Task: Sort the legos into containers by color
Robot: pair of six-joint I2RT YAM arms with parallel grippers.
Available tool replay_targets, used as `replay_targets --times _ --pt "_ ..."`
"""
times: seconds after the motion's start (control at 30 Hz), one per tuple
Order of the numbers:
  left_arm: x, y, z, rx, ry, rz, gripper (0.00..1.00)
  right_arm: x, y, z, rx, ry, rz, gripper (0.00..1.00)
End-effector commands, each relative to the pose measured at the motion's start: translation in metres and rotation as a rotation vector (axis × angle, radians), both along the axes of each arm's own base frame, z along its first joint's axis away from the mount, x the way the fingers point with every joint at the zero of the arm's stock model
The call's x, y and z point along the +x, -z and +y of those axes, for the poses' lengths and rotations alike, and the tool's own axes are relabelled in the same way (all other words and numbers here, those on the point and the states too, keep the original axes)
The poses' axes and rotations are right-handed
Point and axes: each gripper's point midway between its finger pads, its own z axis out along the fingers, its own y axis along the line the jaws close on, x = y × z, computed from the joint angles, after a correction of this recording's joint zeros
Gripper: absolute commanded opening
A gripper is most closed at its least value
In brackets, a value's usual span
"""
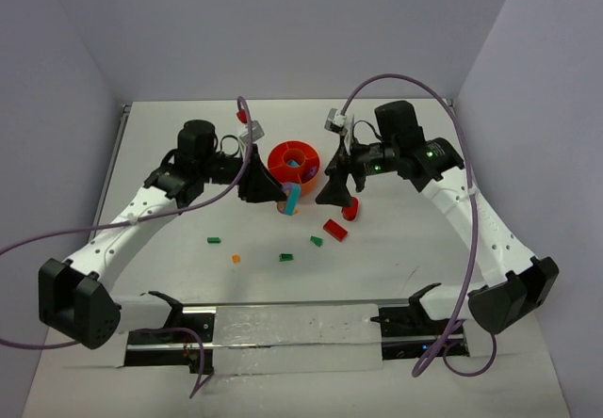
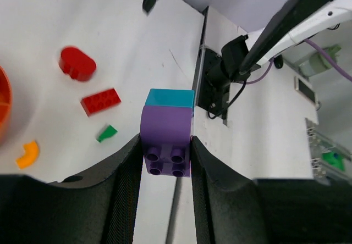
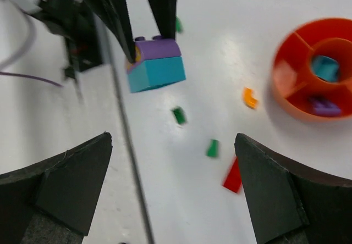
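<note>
Purple-teal block (image 2: 166, 131) pinched aloft, red brick (image 1: 334, 229) flat nr orange bowl (image 1: 275, 162)

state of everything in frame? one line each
left gripper, shut on purple-teal block
right gripper, open, empty
purple-teal block, joined pair, gripped at purple part
orange bowl, upright, holds teal piece, purple piece
red brick, loose on table
red round piece, loose on table
green bricks, loose on table
orange piece, loose on table

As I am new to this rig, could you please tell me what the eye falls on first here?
The left claw grips a stacked purple-and-teal block beside the bright orange bowl, which holds a teal piece and a purple piece. The right claw stands wide open nearby, with small red, green and orange bricks scattered on the white table.
</note>
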Motion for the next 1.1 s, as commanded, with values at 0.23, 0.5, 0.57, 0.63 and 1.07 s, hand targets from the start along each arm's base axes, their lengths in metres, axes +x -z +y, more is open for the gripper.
replay_targets --times 0.23,0.5,0.57,0.63,1.07 --pt "-0.017 -0.043 -0.001 -0.147 0.111 -0.256 0.00 -0.033 -0.062 0.027 0.326 -0.213 0.204 0.93" --pt "-0.026 -0.049 -0.009 -0.171 0.140 -0.271 0.00 -0.025 -0.055 0.037 0.291 -0.202 0.190 0.89" --pt "-0.027 -0.051 -0.011 -0.178 0.143 -0.272 0.00 -0.019 -0.051 0.039 0.284 -0.185 0.202 0.88" --pt "-0.027 -0.053 -0.012 -0.182 0.140 -0.275 0.00 -0.016 -0.046 0.040 0.277 -0.180 0.209 0.85" --pt "-0.024 -0.055 -0.016 -0.183 0.126 -0.275 0.00 -0.024 -0.035 0.045 0.247 -0.221 0.203 0.57"
